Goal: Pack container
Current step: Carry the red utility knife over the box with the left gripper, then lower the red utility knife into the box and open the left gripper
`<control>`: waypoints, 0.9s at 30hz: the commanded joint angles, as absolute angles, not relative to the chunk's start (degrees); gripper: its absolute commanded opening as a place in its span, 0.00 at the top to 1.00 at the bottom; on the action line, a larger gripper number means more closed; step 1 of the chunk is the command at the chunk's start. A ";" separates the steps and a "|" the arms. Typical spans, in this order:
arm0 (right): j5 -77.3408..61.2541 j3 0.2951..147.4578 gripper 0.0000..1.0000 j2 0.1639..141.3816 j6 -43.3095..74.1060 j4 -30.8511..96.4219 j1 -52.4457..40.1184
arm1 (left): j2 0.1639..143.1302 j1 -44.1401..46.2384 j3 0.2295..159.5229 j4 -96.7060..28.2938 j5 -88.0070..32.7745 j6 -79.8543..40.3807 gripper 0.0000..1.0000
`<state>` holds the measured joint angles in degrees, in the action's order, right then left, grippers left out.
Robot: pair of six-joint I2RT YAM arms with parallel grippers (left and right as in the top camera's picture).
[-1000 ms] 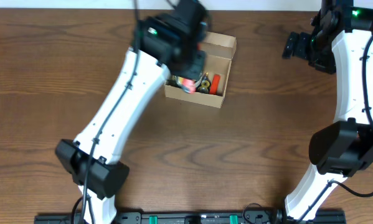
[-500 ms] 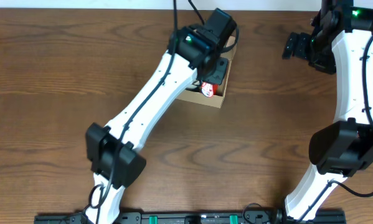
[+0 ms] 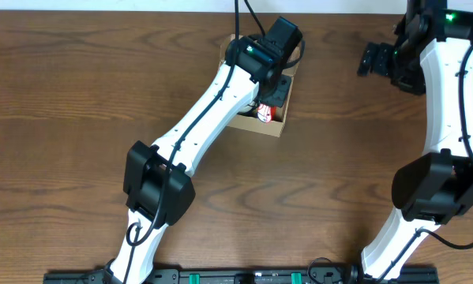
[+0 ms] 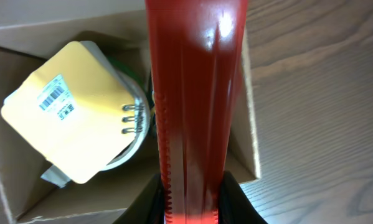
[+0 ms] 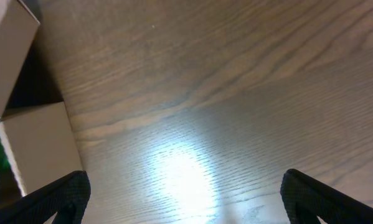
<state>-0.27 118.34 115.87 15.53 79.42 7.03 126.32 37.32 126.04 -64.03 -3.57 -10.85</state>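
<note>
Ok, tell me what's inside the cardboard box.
A yellow spiral notepad with a barcode sticker lies in the cardboard box, on something white and green it mostly covers. The left end effector holds a red ridged object over the rest, hiding it.

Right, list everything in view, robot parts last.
container: one, brown cardboard, open, far centre of the table
notepad: one, yellow, spiral-bound, inside the container
item under notepad: one, green and pale, mostly hidden
red glossy item: one, red, over the container
table: one, brown wood
left gripper: one, shut on the red glossy item
right gripper: one, black, open and empty, far right
</note>
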 commanded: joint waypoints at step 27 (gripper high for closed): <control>-0.27 113.45 0.01 116.20 16.27 75.94 7.05 | 126.74 39.18 128.86 -68.99 8.34 51.03 0.94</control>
<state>-0.27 113.78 115.87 15.53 75.94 7.03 126.32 38.98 127.22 -69.52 6.17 43.16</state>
